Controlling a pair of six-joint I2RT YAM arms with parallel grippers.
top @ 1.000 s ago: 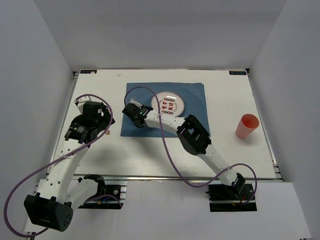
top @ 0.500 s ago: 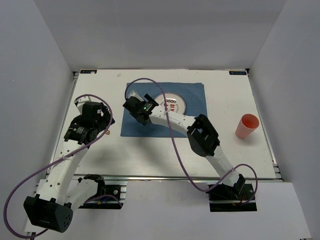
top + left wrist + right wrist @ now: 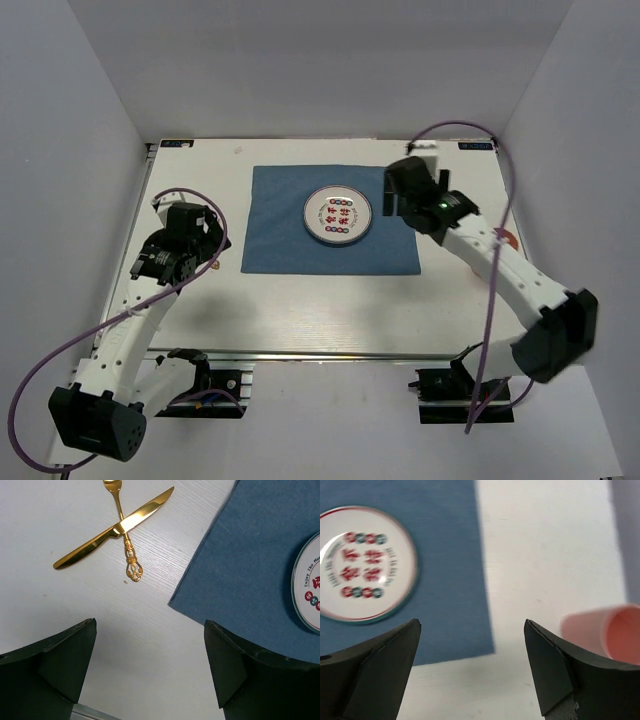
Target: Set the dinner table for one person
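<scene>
White table lay under everything, bare top showing on all four sides of the blue cloth, metal rail along the long edge nearest the arm bases. The cloth lay flat, about mid-table.

Plate sat on the cloth, about at the cloth's centre, fully inside its edges; white with a dark rim and red print.

Gold knife and gold fork lay crossed on bare table off the cloth's left edge, apart from the cloth. Which one was on top: could not tell. The top view hid all but the fork's handle end under the left arm.

Pink cup was on bare table past the cloth's right edge, apart from the cloth. In the top view it was almost wholly behind the right arm.

Left gripper was over bare table just off the cloth's left side, fingers spread wide, nothing between them.

Right gripper was above the cloth's right edge, between plate and cup, fingers spread wide, holding nothing. The right wrist view was blurred.
</scene>
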